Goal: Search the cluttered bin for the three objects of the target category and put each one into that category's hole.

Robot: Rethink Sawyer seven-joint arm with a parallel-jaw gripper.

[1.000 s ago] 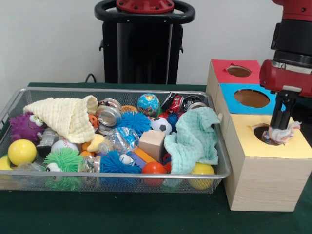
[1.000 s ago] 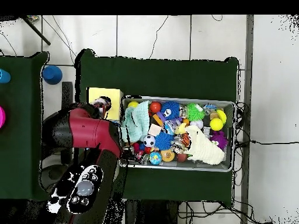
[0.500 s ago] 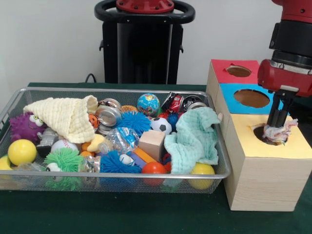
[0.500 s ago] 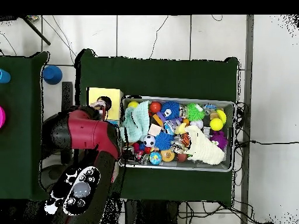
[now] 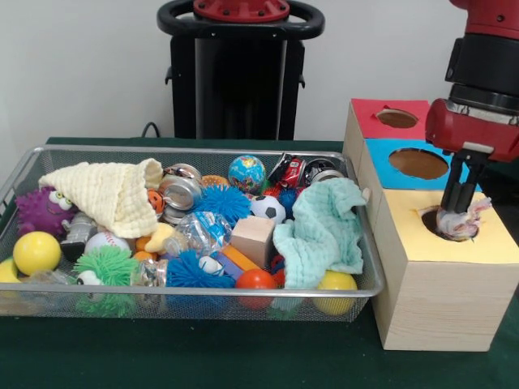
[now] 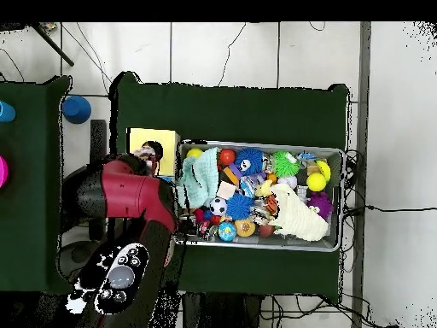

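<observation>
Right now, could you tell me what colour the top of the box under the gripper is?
Yellow; the box top shows best in the front view, under the gripper.

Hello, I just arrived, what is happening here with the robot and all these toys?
The red robot arm is sorting toys from the wire mesh bin into wooden boxes with coloured tops. Its end effector holds a rope ball right at the round hole in the yellow-topped box, and the ball is not yet released. The bin remains full of other toys, such as spiky balls, a small soccer ball and two cloths. The blue-topped and red-topped boxes stand behind the yellow one.
</observation>
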